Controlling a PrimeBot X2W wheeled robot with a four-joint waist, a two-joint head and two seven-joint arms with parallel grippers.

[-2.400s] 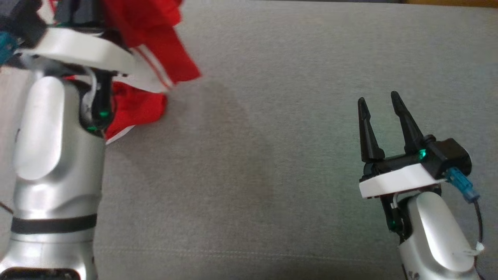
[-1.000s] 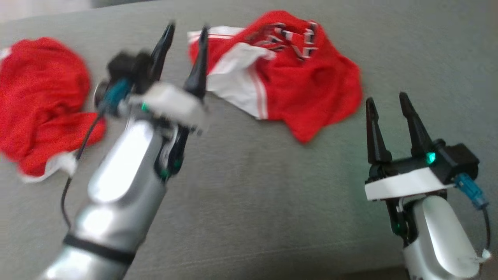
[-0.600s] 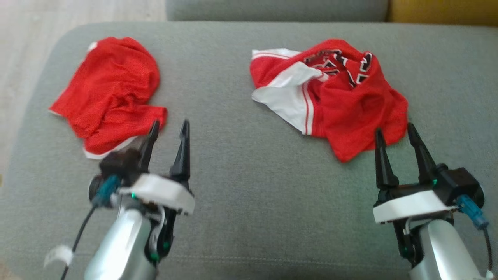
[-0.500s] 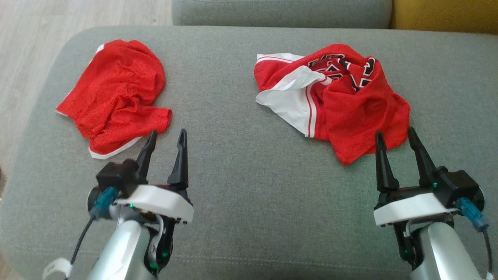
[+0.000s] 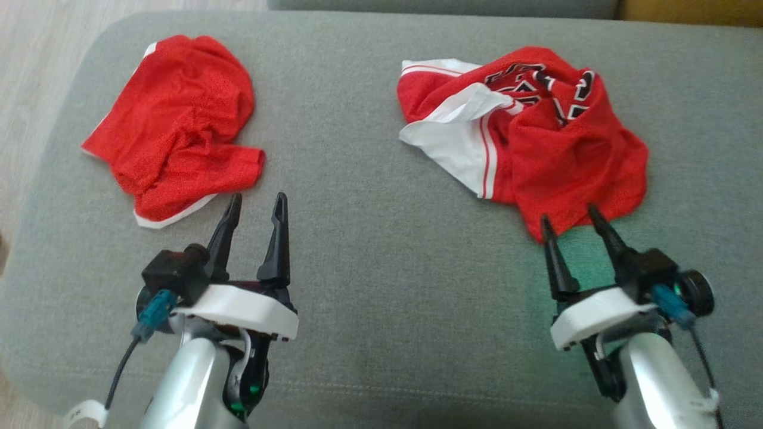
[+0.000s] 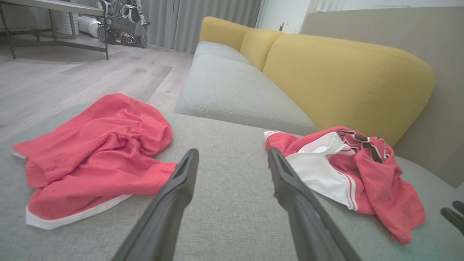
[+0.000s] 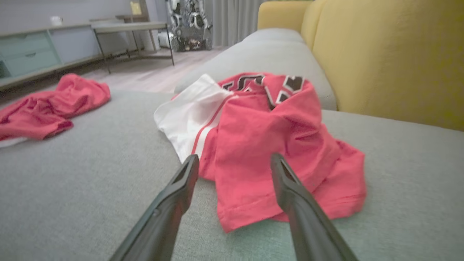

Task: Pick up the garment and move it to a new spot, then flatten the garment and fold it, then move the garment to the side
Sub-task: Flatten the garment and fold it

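- The jersey (image 5: 554,149) is lying crumpled at the upper right of the head view. It's red mesh-looking fabric with a white panel carrying red stripes, and black-and-white lettering is bunching up near its top.
- The right gripper (image 5: 567,213) is hovering at the lower right, its two dark tapered fingers spread wide and holding nothing. In the right wrist view the jersey's near hem is showing between the fingers, nearer than the tips. Can't tell if they're touching the cloth.
- The left gripper (image 5: 257,196) is sitting at the lower left, also spread wide and empty, with its tips pointing at bare fabric just beside the shorts.
- The shorts (image 5: 173,119) are lying in a rumpled red heap at the upper left with a white band along the hem, well apart from the jersey.
- Both are resting on a grey woven cushion (image 5: 369,250) with rounded corners and a stitched seam along its near edge.
- In the left wrist view a plump yellow backrest (image 6: 344,79) is rising behind the jersey, and pale wood floor (image 6: 72,76) is showing at the upper left.
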